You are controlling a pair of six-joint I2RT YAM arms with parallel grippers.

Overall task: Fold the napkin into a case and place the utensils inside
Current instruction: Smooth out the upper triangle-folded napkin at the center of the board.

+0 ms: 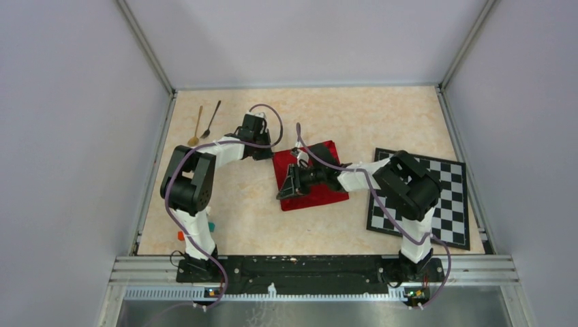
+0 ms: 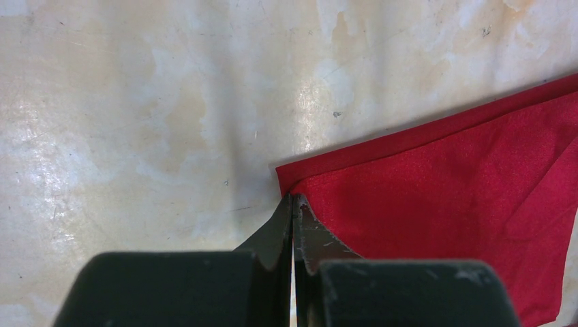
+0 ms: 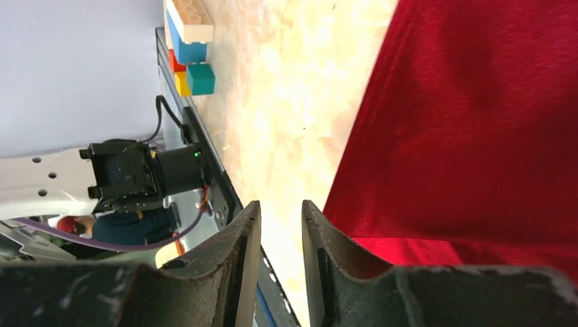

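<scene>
The red napkin (image 1: 315, 178) lies mid-table with layers overlapping; it also shows in the left wrist view (image 2: 443, 197) and the right wrist view (image 3: 470, 122). My left gripper (image 1: 263, 151) is at its far left corner, and the jaws (image 2: 293, 199) are shut with the tips pinched on that corner. My right gripper (image 1: 287, 188) sits low at the napkin's left edge. It (image 3: 281, 206) is open a little and empty, one finger over the cloth edge. The gold spoon (image 1: 197, 127) and the black spoon (image 1: 211, 119) lie side by side at the far left.
A black-and-white chequered mat (image 1: 446, 197) lies at the right, partly under the right arm. Small coloured blocks (image 1: 210, 226) sit by the left arm's base and show in the right wrist view (image 3: 193, 65). Walls enclose the table on three sides.
</scene>
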